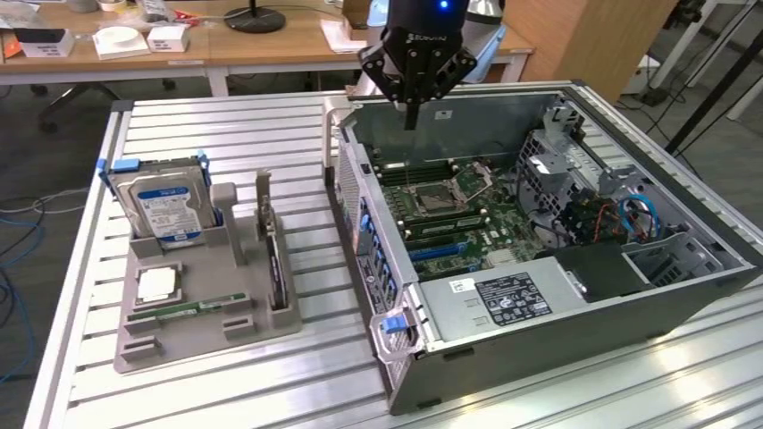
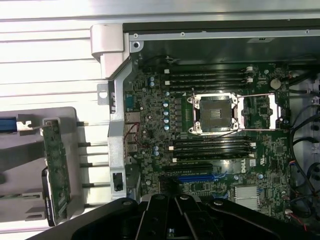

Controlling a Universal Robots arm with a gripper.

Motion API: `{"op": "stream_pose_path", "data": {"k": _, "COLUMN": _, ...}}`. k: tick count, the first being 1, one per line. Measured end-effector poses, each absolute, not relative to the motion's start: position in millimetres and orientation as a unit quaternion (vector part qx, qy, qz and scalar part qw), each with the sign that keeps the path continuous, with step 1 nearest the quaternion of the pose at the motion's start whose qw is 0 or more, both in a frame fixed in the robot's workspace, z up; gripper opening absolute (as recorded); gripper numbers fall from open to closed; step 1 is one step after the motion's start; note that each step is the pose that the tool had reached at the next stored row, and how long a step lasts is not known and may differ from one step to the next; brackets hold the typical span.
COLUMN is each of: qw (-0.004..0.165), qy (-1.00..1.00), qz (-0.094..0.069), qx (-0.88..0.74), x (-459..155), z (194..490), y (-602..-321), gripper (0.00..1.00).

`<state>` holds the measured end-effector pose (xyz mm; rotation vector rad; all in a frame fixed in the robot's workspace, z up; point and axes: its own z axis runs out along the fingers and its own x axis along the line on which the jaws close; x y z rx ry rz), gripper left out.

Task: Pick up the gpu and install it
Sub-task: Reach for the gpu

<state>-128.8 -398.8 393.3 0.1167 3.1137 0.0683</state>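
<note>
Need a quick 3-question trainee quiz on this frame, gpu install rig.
1. True or false: the gpu is seated in the computer case.
2. The gripper is: A) open B) shut on the gpu C) shut, holding nothing.
3. Fill in: the gpu stands on edge in the grey ____ beside the case.
Key: 1 false; 2 C; 3 holder.

A tray [image 1: 203, 335] lies at the exterior view's left of the computer case [image 1: 573, 329]. The gpu [image 1: 275, 268] stands in it.
</note>
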Motion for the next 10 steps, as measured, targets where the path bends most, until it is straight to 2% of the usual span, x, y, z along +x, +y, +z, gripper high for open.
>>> {"op": "stream_pose_path", "data": {"k": 10, "qw": 0.012, "qy": 0.999, "qz": 0.022, "qx": 0.037, "x": -138.5, "z": 393.1, "y": -398.8, "gripper": 0.11}}
